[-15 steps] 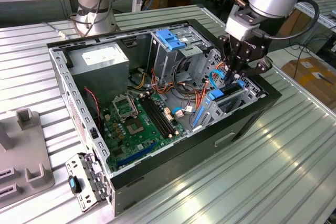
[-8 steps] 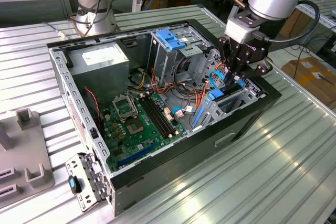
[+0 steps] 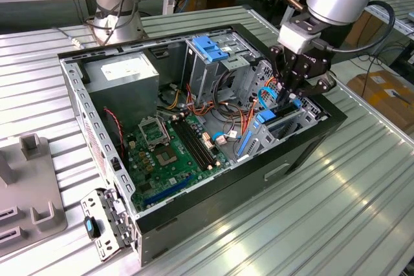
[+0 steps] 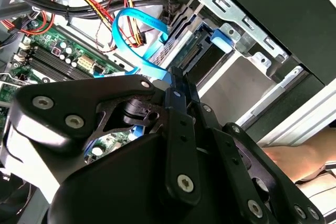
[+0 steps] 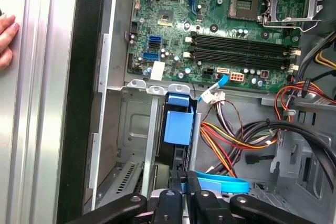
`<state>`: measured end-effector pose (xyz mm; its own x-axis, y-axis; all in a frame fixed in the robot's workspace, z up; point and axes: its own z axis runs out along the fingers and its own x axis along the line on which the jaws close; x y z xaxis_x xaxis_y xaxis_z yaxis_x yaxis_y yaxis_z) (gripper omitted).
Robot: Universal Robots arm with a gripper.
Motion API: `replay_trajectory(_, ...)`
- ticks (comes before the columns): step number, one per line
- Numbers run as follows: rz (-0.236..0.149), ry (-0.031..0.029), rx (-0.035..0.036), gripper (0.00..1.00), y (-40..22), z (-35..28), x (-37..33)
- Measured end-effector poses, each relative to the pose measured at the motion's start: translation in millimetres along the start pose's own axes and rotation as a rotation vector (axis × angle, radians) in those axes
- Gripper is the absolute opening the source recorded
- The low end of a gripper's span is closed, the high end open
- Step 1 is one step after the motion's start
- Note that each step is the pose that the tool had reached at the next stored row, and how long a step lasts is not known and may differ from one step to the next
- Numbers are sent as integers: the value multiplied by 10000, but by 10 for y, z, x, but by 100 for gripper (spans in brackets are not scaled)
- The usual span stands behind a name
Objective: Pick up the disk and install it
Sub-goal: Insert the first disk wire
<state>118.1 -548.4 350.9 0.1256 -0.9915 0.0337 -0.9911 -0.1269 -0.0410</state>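
Note:
The disk (image 3: 264,122), a flat drive in a bright blue carrier frame, stands on edge in the drive bay at the end of the open computer case (image 3: 226,189) on the exterior view's right. My gripper (image 3: 285,95) comes down from above and is shut on the drive's upper edge. In the first wrist view the blue frame (image 5: 177,125) sits between the bay's grey rails just beyond my gripper (image 5: 185,191). In the second wrist view my gripper (image 4: 176,80) covers most of the disk (image 4: 220,38); only its blue corner and dark connector end show.
The motherboard (image 3: 169,153) lies on the case floor. A tall grey cage with a blue latch (image 3: 210,46) stands behind the bay. A thin blue cable (image 5: 223,184) loops close to the fingers. A person's hand (image 5: 5,40) rests outside the case wall. A grey fixture (image 3: 26,189) sits at the left.

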Motion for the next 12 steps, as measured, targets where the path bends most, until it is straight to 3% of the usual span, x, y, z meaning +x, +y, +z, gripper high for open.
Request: replay_trajectory(12,-1,1,0,16,12,14,2)
